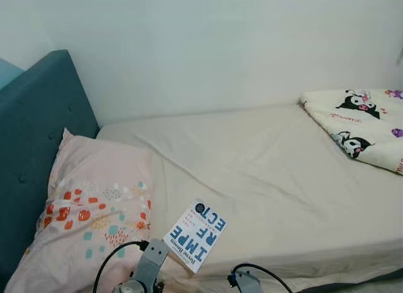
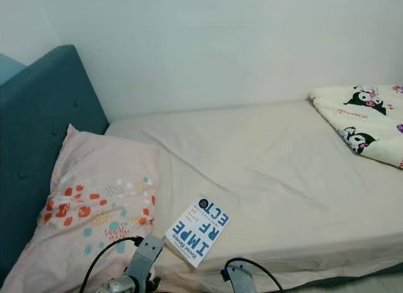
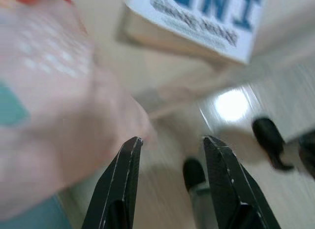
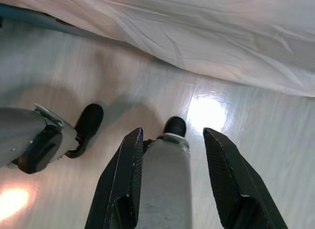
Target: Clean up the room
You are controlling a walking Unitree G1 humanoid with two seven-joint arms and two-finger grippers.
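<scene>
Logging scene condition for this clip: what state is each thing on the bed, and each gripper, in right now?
book: closed, lying flat near the bed's front edge beside the pillow.
pillow: lying against the headboard.
blanket: folded at the far end.
bed sheet: spread, lightly creased.
left gripper: open, empty, near the pillow.
right gripper: open, empty, over the floor.

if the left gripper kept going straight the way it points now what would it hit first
Probably the floor by the bed, not the book. The left gripper is open and aims down past the pillow; blur makes depth uncertain.
</scene>
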